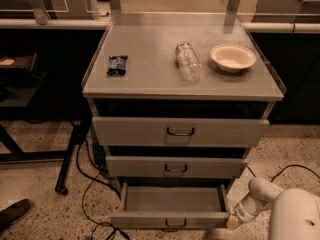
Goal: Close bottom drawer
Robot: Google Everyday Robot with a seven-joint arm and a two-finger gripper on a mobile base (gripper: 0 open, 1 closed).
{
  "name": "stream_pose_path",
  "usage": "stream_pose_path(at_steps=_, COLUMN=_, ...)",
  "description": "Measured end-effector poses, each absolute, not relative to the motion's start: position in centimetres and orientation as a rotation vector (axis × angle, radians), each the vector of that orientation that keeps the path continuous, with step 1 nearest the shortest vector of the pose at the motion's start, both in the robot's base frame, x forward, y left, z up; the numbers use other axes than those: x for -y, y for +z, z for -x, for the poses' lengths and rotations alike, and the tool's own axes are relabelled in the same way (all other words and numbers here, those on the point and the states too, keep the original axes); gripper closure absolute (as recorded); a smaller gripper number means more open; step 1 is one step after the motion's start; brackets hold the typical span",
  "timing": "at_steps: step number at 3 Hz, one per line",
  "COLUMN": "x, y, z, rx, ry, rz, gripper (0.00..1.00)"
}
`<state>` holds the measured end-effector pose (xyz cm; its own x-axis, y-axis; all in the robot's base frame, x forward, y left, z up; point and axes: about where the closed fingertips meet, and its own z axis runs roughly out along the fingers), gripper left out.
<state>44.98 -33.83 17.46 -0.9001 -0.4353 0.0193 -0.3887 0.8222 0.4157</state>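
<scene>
Sitting beside the bottom drawer [170,219], the gripper [232,223] shows only partly.

Slim grey metal bottom drawer [145,220] pulled out. Tray open from above, overhung at rear by mid-height grey drawer [176,167]. Right end of its front taken up by white arm's yellowish-tipped gripper [232,223], touching or just beside the corner. Left approach cluttered: loose black cables [82,204] on floor, black stand leg with caster [71,154], dark shoe [12,214] at lower-left edge.
</scene>
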Motion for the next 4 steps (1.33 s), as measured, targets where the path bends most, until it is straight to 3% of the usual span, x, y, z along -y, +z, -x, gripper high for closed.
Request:
stream_pose_path(at_steps=3, x=30.7, y=20.9, z=-51.6, rx=3.018, ry=-0.678, rz=-0.764, gripper=1.00)
stream_pose_path(at_steps=4, x=31.1, y=20.9, z=-51.1, rx=3.010, ry=-0.667, rz=-0.750, gripper=1.00)
